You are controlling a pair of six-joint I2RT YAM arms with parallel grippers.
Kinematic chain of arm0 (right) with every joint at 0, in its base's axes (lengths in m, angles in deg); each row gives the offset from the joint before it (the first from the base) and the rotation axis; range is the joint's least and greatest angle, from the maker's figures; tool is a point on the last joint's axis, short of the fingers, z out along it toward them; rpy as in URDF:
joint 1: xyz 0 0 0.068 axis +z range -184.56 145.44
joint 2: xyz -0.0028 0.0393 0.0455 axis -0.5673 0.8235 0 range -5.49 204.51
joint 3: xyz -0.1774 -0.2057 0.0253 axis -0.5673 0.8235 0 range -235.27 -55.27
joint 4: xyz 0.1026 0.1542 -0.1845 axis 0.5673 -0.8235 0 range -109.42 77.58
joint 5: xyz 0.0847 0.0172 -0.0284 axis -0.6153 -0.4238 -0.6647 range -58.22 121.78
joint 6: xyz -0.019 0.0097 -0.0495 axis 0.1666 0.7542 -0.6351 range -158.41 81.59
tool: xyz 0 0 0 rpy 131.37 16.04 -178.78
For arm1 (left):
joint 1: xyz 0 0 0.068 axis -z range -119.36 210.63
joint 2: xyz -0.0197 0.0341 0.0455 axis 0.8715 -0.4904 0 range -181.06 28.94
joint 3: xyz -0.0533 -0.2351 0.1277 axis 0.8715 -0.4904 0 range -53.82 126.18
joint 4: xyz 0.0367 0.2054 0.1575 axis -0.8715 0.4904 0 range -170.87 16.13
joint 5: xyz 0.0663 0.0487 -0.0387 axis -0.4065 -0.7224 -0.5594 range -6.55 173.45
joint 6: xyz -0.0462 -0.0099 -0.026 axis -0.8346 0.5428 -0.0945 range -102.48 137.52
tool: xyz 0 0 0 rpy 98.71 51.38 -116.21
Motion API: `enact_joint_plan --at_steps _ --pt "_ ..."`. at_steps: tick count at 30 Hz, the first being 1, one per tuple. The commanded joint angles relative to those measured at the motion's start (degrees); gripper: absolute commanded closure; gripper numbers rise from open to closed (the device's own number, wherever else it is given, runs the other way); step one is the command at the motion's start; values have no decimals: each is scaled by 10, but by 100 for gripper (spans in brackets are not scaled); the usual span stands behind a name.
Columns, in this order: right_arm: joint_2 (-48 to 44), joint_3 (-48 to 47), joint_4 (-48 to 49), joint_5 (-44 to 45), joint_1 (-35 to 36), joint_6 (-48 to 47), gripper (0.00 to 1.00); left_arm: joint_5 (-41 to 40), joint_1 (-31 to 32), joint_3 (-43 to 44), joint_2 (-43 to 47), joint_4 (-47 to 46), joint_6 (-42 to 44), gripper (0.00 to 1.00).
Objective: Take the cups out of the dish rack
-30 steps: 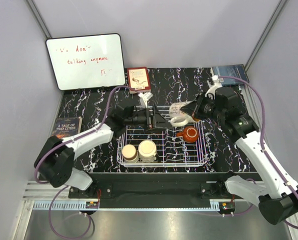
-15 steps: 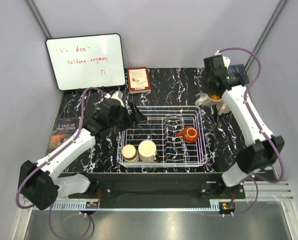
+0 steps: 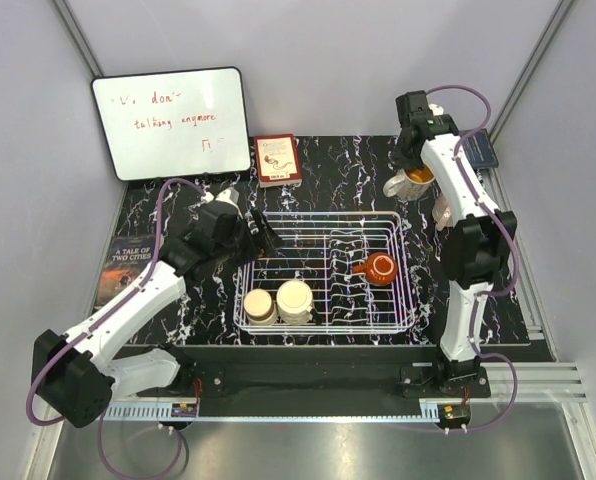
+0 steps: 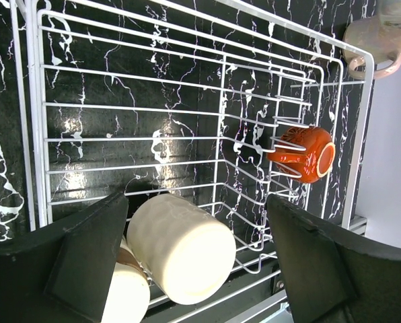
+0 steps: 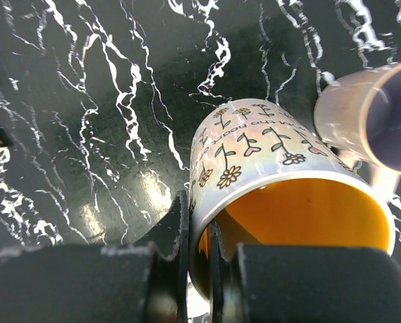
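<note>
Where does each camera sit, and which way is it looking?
Top external: high up behind the arms, looking down at the table; the left arm and right arm both show.
Left wrist: on the left arm, looking down into the dish rack; its open jaws show at the bottom.
Right wrist: on the right arm, looking at the flowered mug over the table; its jaws pinch the rim.
Shared: top and left wrist both see the reddish-brown mug in the rack.

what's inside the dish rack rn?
The dish rack holds a large cream cup beside a small cream cup, near-left corner, and a reddish-brown mug upside down, right. Anything under them is covered.
</note>
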State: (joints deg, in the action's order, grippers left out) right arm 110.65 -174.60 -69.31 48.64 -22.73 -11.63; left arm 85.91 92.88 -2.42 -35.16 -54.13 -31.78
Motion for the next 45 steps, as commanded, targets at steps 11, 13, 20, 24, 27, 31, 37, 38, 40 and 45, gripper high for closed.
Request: enact_joint_plan --at_steps 11,13,20,24,27,31,37,38,40,45 --pt "84 -45 9 -12 -44 20 100 -8 2 16 -33 -7 25 13" --pt "91 -41 8 -16 -49 20 100 -5 2 19 -41 -8 25 13" --pt "107 -18 11 -34 -53 20 100 11 2 33 -72 -6 27 13" --pt "110 -18 12 -49 -53 21 100 12 2 34 -79 -6 27 13" --pt "109 -15 12 -59 -53 22 98 18 2 36 -84 -6 28 13" --pt "91 -6 14 -54 -53 21 71 20 2 40 -88 -6 32 13" --pt "51 -10 20 -57 -52 20 41 10 2 46 -89 -5 33 12" --pt "43 -13 20 -60 -52 19 37 8 2 48 -89 -4 35 11" --pt "19 -24 20 -69 -50 18 24 -3 2 55 -89 1 39 11" --pt "-55 -27 25 -69 -9 3 0 -63 2 70 -71 33 51 11"
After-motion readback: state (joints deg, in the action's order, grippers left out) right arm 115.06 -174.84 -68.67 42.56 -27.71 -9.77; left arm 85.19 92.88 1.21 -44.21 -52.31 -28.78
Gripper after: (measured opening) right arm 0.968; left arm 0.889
